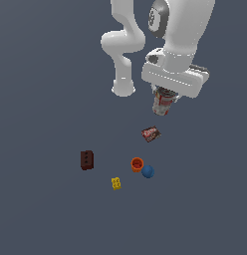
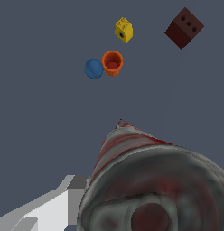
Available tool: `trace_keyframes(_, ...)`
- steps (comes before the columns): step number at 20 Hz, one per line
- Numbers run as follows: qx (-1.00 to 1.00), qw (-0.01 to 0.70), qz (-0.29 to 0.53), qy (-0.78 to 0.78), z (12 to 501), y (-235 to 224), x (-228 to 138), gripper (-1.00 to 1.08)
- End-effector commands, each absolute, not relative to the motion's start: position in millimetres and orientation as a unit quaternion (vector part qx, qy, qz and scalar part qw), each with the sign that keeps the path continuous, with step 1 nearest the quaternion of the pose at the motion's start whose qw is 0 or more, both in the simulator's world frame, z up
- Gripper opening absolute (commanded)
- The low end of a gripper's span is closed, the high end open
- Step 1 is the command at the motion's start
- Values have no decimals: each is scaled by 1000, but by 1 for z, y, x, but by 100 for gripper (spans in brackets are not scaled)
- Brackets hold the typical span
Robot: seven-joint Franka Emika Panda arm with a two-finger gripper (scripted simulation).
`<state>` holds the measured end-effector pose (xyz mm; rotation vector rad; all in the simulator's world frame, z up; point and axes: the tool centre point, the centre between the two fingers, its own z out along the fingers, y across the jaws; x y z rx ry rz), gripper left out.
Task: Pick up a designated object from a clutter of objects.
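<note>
Both of my pictures are evenly lit and rather flat, with no glare and no hot spots. The floor [image 1: 46, 74] is a dull slate tone all over, and I see no cast shadows under the small items. My arm [image 1: 125, 45] shows soft shading, brighter on its upper curves. The exterior view is sharp but coarse. In my wrist view the can [image 2: 154, 180] looms huge, its label smeared and blotchy, while the far cup [image 2: 112, 62] stays crisp.
</note>
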<state>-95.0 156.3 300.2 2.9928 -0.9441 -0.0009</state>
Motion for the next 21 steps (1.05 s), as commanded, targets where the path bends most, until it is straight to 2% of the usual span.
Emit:
trace_keyframes(1, 954, 1, 1, -301, 325, 166, -105, -100)
trace_keyframes(11, 954, 1, 0, -301, 392, 197, -130, -100)
trace_keyframes(21, 953, 0, 0, -301, 412, 206, -136, -100)
